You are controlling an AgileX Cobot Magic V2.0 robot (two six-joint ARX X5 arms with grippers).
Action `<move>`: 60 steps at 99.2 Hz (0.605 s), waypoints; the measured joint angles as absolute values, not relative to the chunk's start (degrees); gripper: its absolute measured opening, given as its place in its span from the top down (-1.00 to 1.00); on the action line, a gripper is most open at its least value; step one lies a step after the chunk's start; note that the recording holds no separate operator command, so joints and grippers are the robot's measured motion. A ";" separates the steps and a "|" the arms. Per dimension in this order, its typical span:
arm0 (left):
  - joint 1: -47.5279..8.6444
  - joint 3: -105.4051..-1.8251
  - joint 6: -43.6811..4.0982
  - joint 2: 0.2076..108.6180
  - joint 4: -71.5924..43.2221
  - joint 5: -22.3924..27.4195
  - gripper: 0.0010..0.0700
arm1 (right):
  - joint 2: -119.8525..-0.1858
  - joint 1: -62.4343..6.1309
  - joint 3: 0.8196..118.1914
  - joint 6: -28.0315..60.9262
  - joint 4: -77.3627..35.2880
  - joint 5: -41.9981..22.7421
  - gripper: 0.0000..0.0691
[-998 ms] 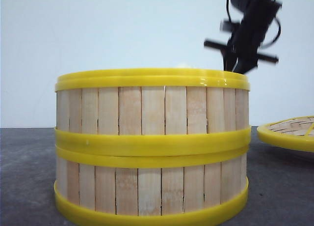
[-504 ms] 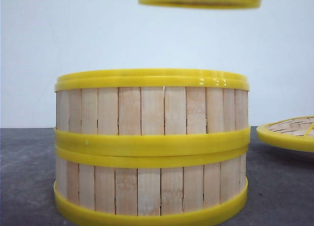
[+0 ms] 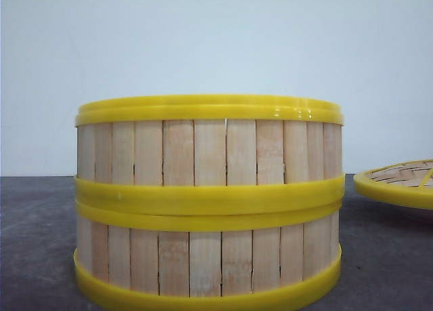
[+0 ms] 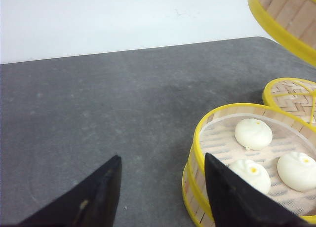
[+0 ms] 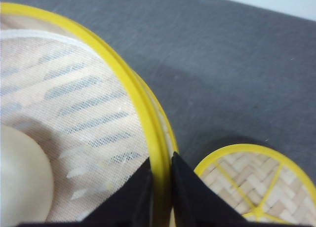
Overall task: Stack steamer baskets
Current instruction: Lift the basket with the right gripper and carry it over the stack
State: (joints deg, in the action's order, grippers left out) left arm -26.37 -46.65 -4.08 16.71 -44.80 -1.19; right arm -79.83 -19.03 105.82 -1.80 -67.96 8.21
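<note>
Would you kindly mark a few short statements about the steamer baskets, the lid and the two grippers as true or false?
1. Two steamer baskets stand stacked on the table. True.
2. The right gripper is open and empty. False: its fingers pinch the yellow rim of the third basket, held in the air.
3. The stack's top basket is empty. False: three white buns lie in it.
4. The left gripper is open and holds nothing. True.
5. The woven lid sits on the stack. False: it lies on the table beside it.
</note>
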 joint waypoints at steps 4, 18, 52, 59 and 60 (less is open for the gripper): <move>-26.37 -46.65 -4.08 16.71 -44.80 -1.15 0.10 | -79.75 -19.86 105.82 -1.76 -68.64 8.25 0.90; -26.37 -46.65 -4.08 16.71 -44.80 -0.08 0.10 | -79.48 -22.30 105.06 -1.72 -69.47 8.23 0.90; -26.37 -46.65 -4.08 16.71 -44.80 0.36 0.10 | -78.50 -27.46 93.27 -1.93 -63.46 7.73 0.90; -26.37 -46.65 -4.08 16.71 -44.80 0.84 0.10 | -78.50 -29.08 90.21 -2.35 -60.86 7.90 0.90; -26.37 -46.65 -4.08 16.71 -44.80 0.95 0.10 | -78.50 -29.32 89.71 -2.42 -60.42 7.90 0.90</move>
